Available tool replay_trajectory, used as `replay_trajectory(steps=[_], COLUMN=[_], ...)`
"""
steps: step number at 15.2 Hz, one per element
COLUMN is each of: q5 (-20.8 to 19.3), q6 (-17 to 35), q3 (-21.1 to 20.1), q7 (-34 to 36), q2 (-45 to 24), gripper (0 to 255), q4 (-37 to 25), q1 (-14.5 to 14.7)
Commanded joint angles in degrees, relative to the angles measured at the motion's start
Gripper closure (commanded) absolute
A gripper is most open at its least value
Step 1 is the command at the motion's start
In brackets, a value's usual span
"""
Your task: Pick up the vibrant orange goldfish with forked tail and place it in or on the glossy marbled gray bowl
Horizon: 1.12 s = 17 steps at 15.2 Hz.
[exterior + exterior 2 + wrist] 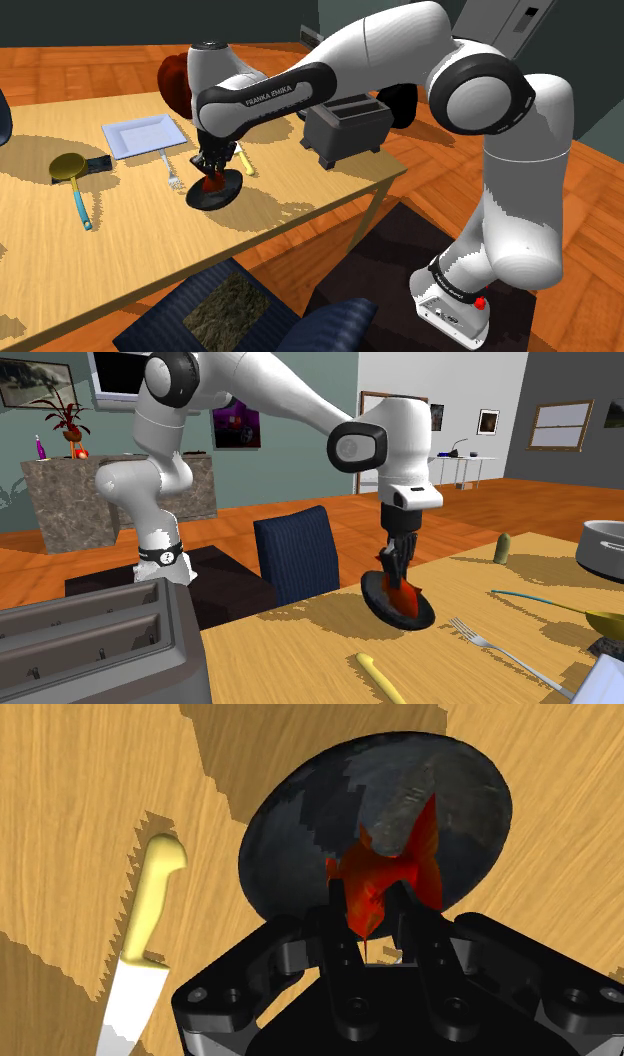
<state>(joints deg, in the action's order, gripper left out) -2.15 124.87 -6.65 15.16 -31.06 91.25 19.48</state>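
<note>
— One item in hand: fish point(395, 869), clasped between both fingers of the gripper point(375, 904). Hangs low over the bowl point(300, 834), somewhat off the middle.
— Contact with the bowl?
— Cannot tell. Looks close to touching in the second exterior view.
— Risks, listed?
— First: release off-centre, then a tip over the shallow rim onto the table point(130, 250). Likely cause: grip on one end only, with the rest dangling below. Second: too deep a descent, tilting or skidding the bowl, which looks light and shallow. Third: fish clinging to one finger on opening, then dragged back out on the lift.
— Neighbours?
— Knife point(150, 894) just beside the bowl; fork point(170, 172) near. Both apart from the gripper. Small hazard, unless the bowl slides.
— Remedy?
— Centre over the bowl, lower gently, open wide, rise straight.
</note>
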Motion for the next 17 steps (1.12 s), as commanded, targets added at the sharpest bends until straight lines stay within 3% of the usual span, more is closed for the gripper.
replay_trajectory(steps=[1, 2, 3, 8, 12, 17], q5=[0.0, 0.0, 0.0, 0.0, 0.4, 0.4], q6=[0.0, 0.0, 0.1, 0.0, -5.6, -5.6], q3=[0.0, 0.0, 0.0, 0.0, -0.2, -0.2], q7=[0.0, 0.0, 0.0, 0.0, -0.3, -0.3], q2=[0.0, 0.0, 0.0, 0.0, 3.3, 3.3], gripper=[255, 255, 0, 0, 0, 0], q4=[0.1, 0.1, 0.1, 0.1, -2.2, -2.2], q1=[0.0, 0.0, 0.0, 0.0, -0.2, -0.2])
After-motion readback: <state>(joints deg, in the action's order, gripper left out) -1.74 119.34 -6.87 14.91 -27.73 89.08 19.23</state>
